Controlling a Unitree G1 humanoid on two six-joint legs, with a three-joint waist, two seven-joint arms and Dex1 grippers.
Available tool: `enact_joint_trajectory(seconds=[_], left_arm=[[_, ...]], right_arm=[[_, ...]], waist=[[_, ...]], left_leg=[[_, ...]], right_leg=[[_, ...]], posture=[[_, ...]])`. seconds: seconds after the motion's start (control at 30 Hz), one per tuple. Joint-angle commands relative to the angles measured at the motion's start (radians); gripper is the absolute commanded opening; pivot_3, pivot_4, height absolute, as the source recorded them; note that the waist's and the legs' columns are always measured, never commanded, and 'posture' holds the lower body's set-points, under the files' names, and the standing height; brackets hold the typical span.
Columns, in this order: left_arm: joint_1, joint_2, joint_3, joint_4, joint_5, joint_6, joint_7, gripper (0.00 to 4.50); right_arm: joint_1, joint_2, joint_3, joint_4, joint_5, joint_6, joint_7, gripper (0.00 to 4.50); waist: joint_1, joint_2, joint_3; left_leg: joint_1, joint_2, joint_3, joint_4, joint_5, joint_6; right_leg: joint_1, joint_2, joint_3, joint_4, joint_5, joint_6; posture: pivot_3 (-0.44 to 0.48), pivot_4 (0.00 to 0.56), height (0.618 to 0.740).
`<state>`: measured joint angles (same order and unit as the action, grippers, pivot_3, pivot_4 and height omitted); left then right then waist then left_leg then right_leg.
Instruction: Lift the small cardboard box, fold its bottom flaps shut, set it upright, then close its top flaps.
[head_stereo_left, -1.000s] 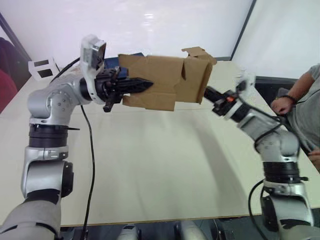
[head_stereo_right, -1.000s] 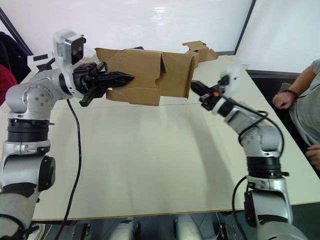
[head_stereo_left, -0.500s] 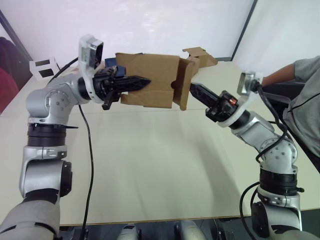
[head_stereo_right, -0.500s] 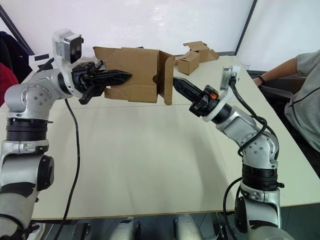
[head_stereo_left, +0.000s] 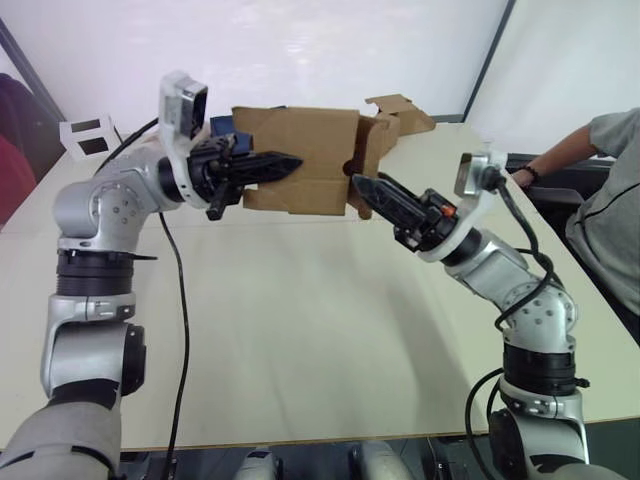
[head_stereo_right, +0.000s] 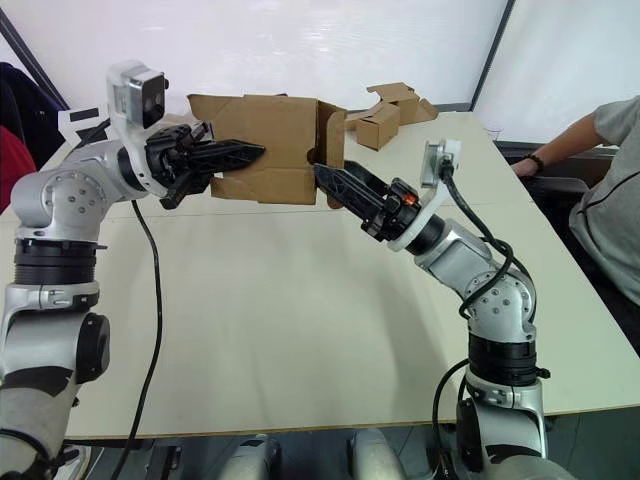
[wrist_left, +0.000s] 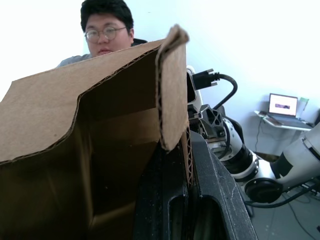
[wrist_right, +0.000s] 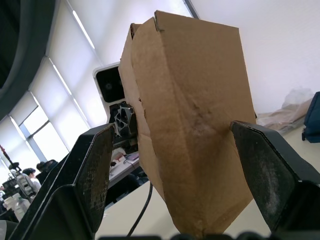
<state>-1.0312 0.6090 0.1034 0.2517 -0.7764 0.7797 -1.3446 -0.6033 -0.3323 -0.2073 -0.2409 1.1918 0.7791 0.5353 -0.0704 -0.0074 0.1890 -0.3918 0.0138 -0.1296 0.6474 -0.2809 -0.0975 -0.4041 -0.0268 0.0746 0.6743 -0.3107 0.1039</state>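
- The small cardboard box (head_stereo_right: 262, 146) hangs in the air above the far left part of the worktop (head_stereo_right: 300, 330), lying on its side, not touching the surface
- The left pincer (head_stereo_right: 240, 152) is clamped on the box's wall at its left open end; in the left wrist view one black finger (wrist_left: 165, 200) lies inside the wall, the other outside
- The right pincer (head_stereo_right: 330, 180) has its fingers spread apart, its tips at the box's right end beside a flap (head_stereo_right: 331, 140) that stands out from the rim
- A second, smaller cardboard box (head_stereo_right: 385, 115) sits by the worktop's far edge
- A person's arm (head_stereo_right: 565, 140) rests off the far right corner
- The near and middle worktop is open room
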Motion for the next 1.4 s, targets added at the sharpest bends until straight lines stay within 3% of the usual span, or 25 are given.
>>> enact_joint_trajectory(seconds=[0.03, 0.37, 0.83, 0.93, 1.37, 1.4], left_arm=[[-0.01, 0.006, 0.04, -0.032, -0.028, 0.003, 0.006, 0.0], [0.006, -0.044, 0.076, -0.061, -0.069, 0.007, 0.072, 0.0], [0.021, -0.038, 0.073, -0.096, -0.099, 0.042, 0.077, 0.0], [0.02, -0.036, 0.073, -0.097, -0.1, 0.044, 0.076, 0.0], [0.022, -0.031, 0.071, -0.073, -0.089, 0.035, 0.07, 0.0], [0.022, -0.032, 0.071, -0.07, -0.087, 0.033, 0.069, 0.0]], right_arm=[[-0.003, 0.024, -0.018, -0.027, 0.049, -0.012, -0.007, 3.73], [0.014, 0.089, -0.019, -0.036, 0.117, -0.027, -0.056, 3.73], [0.013, 0.082, -0.025, -0.004, 0.06, -0.069, -0.07, 3.73], [0.013, 0.082, -0.025, -0.003, 0.063, -0.073, -0.07, 3.15], [0.029, 0.088, -0.033, -0.019, 0.129, -0.072, -0.072, 3.15], [0.03, 0.092, -0.036, -0.016, 0.136, -0.075, -0.073, 3.4]], waist=[[0.0, 0.0, 0.0], [0.0, 0.0, 0.0], [0.0, 0.0, 0.0], [0.0, 0.0, 0.0], [0.0, 0.0, 0.0], [0.0, 0.0, 0.0]], left_leg=[[0.0, 0.0, 0.0, 0.0, 0.0, 0.0], [0.0, 0.0, 0.0, 0.0, 0.0, 0.0], [0.0, 0.0, 0.0, 0.0, 0.0, 0.0], [0.0, 0.0, 0.0, 0.0, 0.0, 0.0], [0.0, 0.0, 0.0, 0.0, 0.0, 0.0], [0.0, 0.0, 0.0, 0.0, 0.0, 0.0]], right_leg=[[0.0, 0.0, 0.0, 0.0, 0.0, 0.0], [0.0, 0.0, 0.0, 0.0, 0.0, 0.0], [0.0, 0.0, 0.0, 0.0, 0.0, 0.0], [0.0, 0.0, 0.0, 0.0, 0.0, 0.0], [0.0, 0.0, 0.0, 0.0, 0.0, 0.0], [0.0, 0.0, 0.0, 0.0, 0.0, 0.0]], posture=[[0.0, 0.15, 0.74], [0.0, 0.15, 0.74], [0.0, 0.15, 0.74], [0.0, 0.15, 0.74], [0.0, 0.15, 0.74], [0.0, 0.15, 0.74]])
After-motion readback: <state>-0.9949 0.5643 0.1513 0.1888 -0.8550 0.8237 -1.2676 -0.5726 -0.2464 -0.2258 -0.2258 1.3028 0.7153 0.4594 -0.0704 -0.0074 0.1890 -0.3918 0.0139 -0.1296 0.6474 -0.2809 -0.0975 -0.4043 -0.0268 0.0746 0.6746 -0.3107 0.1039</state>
